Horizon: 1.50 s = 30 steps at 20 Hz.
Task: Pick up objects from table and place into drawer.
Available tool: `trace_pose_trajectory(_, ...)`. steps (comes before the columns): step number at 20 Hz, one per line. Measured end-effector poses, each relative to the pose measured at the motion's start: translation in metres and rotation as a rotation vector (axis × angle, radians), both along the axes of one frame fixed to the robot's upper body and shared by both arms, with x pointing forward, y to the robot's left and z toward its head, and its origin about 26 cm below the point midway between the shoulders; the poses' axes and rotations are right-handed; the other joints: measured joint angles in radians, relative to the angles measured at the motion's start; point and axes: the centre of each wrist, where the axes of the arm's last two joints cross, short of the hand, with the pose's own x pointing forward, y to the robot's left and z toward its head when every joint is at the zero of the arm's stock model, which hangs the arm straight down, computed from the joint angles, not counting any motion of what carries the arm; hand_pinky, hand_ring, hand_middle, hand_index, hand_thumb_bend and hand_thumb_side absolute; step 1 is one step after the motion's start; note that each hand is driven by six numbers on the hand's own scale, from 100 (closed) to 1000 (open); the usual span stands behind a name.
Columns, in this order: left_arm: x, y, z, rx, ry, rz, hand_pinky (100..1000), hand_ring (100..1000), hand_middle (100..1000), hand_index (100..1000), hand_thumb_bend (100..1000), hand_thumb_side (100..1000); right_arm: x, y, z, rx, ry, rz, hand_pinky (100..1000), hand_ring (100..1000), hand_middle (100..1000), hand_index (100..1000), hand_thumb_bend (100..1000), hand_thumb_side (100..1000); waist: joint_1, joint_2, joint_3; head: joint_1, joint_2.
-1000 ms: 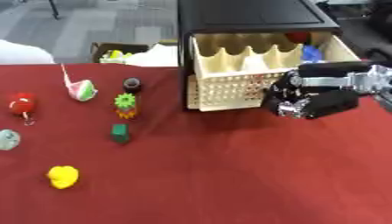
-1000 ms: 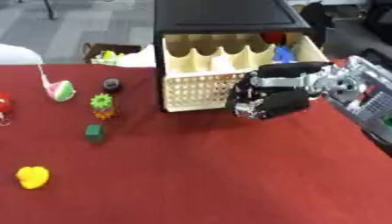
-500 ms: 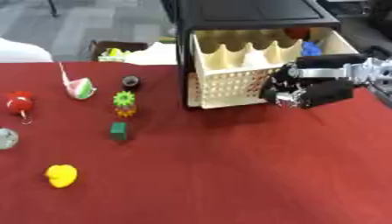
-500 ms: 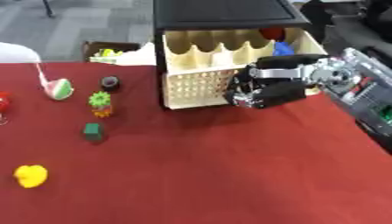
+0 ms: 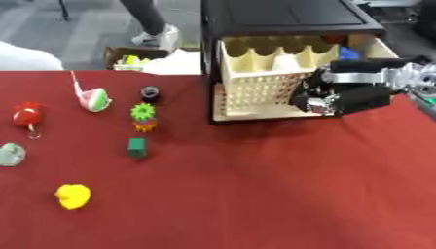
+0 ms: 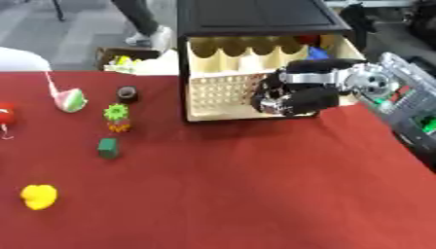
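Seven small objects lay on the red tabletop (image 5: 255,194), left of one open cream drawer (image 5: 281,82); among them a yellow duck (image 5: 73,196) and a green block (image 5: 137,147). One right hand (image 6: 294,95), fingers curled and empty, touched the drawer front. Drawer contents were partly hidden.

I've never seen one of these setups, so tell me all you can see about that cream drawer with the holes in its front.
The drawer looks like cream plastic, with a perforated front and a straight top edge, and scalloped dividers inside. It is pulled out of a black cabinet standing on the red table. Something red and something blue show inside near the back. The robot's right hand, fingers curled, is against the front's right part.
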Motion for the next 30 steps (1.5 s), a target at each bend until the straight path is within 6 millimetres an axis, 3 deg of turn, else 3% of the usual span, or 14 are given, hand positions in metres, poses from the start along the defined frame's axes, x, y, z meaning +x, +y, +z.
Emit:
trace_pose_trajectory(11, 0.000, -0.001, 0.000, -0.009, 0.001, -0.007, 457, 546, 552, 706, 100, 839, 0.009, -0.005, 0.003, 0.019, -0.023, -0.023, 430, 578, 688, 820, 100, 1000, -0.007, 0.007, 0.007, 0.000, -0.017)
trace_pose_trajectory(30, 0.000, -0.002, 0.001, -0.009, -0.002, -0.009, 459, 545, 552, 704, 100, 842, 0.006, -0.017, 0.001, 0.072, -0.095, -0.048, 432, 571, 682, 826, 100, 1000, -0.015, 0.023, 0.025, 0.000, -0.043)
